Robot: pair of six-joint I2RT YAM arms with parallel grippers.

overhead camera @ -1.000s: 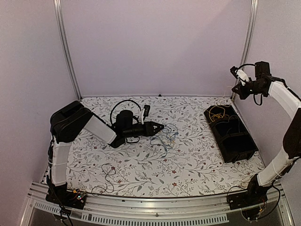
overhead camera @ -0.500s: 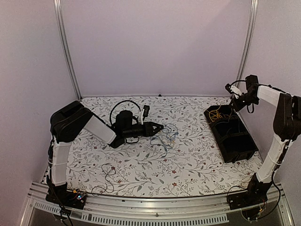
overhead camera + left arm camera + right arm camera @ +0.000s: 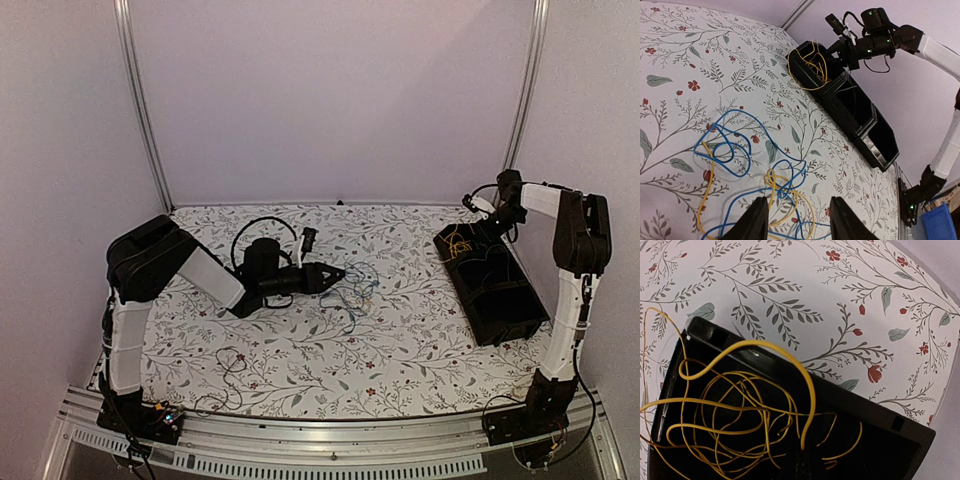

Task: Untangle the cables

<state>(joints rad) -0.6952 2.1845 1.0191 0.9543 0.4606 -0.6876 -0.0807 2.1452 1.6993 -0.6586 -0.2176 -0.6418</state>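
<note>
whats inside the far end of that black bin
A loose tangle of yellow cable lies in the far compartment of the black bin, one loop spilling over its rim. The floor beneath is mostly hidden.

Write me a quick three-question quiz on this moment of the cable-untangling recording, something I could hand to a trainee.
1. True or false: the yellow cable lies in the end compartment of the black tray farthest from the arm bases.
2. What colours are the loose cables on the tablecloth just ahead of the left gripper? A) blue and yellow B) red and green C) white only
3. Short answer: which arm's gripper has its jaws apart?

Key: 1. True. 2. A. 3. The left.
</note>
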